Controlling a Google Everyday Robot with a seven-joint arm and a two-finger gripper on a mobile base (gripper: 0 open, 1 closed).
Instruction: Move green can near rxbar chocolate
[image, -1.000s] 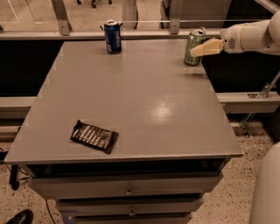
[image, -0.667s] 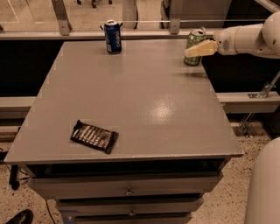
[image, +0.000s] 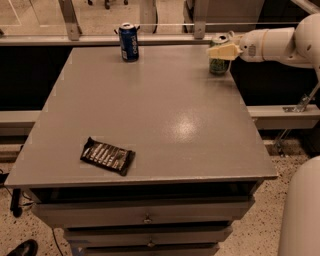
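The green can (image: 218, 65) leans slightly left at the far right corner of the grey table (image: 165, 110). My gripper (image: 221, 48) reaches in from the right on a white arm and sits at the can's upper half, covering part of it. The can's base looks to rest on the table. The rxbar chocolate (image: 107, 155), a flat dark wrapper with pale stripes, lies near the front left of the table, far from the can and the gripper.
A dark blue can (image: 129, 42) stands at the far edge, left of centre. A rail with posts (image: 150, 25) runs behind the table. Drawers (image: 145, 217) are under the front edge. A white robot part (image: 300, 215) is at the lower right.
The arm and gripper have shifted slightly left at the green can. The can has tipped slightly left; the bar and the blue can have stayed where they were.
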